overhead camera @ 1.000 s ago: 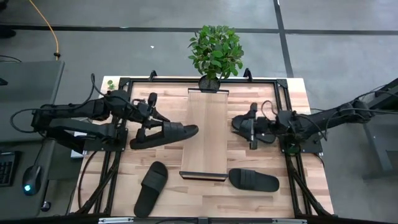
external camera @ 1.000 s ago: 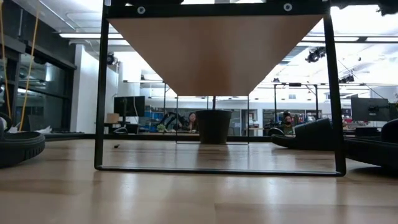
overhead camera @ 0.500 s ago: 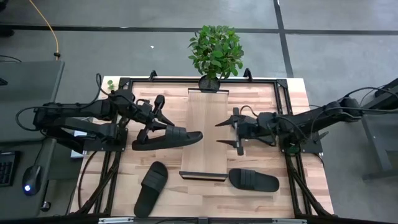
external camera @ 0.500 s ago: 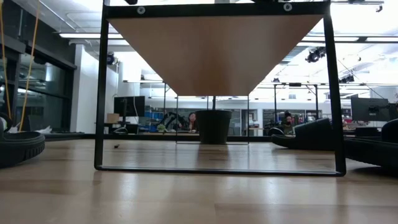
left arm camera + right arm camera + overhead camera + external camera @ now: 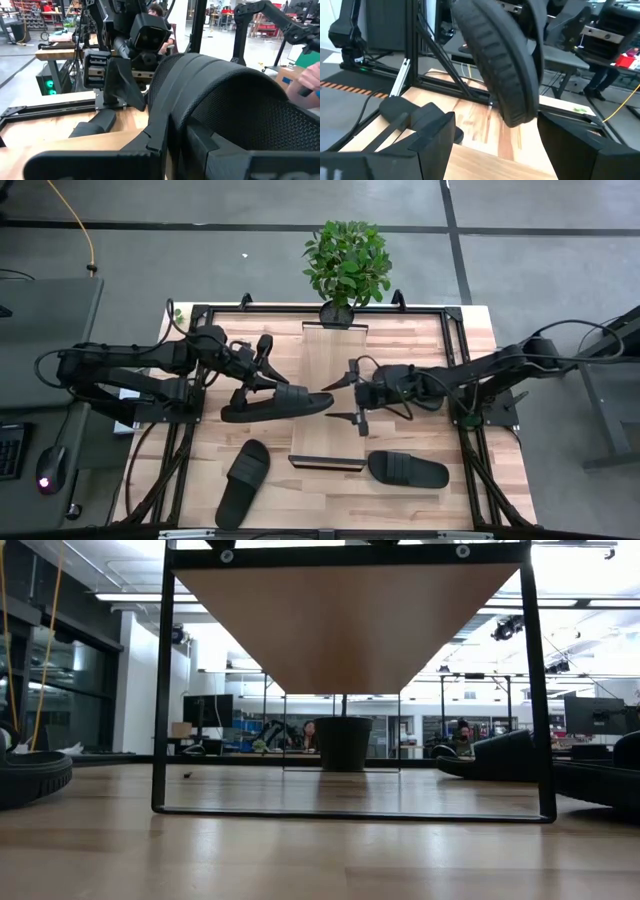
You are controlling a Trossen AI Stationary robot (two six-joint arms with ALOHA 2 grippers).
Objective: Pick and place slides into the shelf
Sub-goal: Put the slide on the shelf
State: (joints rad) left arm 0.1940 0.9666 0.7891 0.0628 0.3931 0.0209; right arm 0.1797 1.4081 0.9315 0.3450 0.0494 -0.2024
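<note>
No legible text or labels.

Both arms point(image 5: 130, 370) are matte black, built of slim jointed links with loose black cables looping alongside, each ending in two flat, angular black fingers point(image 5: 345, 418), seemingly with blocky black housings behind them.

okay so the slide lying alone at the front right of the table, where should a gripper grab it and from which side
Grip the wide strap band of that slide, coming in low and nearly level from an open end of the band, with one jaw under the band and one on top. It lies flat on the table, sole down, so the raised band looks like the easiest part to pinch; the flat sole probably offers less.
</note>
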